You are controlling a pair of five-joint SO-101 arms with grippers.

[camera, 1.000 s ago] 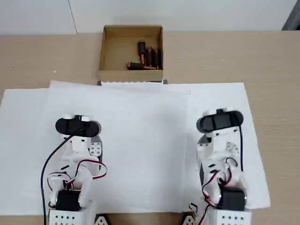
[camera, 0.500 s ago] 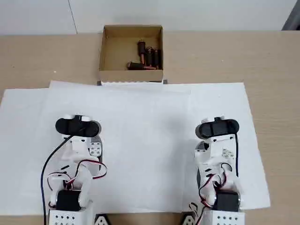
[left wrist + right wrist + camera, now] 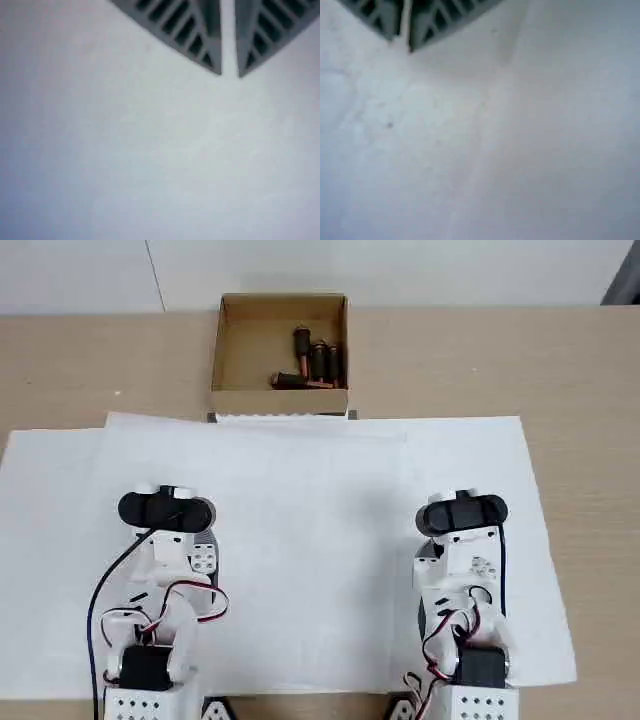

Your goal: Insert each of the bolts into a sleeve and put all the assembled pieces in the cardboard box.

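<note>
High view: right arm (image 3: pixel 462 550) has drawn back; left tool (image 3: pixel 229 72) and right tool (image 3: pixel 405 44) sit clenched, empty. With the assembled pieces (image 3: pixel 312 365) in the cardboard box (image 3: pixel 232 350), the task looks finished.

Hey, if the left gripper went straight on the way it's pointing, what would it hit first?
Most likely the white paper: the left gripper points down at it, with nothing in between. How close the tips are is unclear.

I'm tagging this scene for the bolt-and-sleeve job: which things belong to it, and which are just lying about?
Job: cardboard box; assembled pieces inside it; left hand; right hand.
Lying about: white paper sheets; wooden table.
</note>
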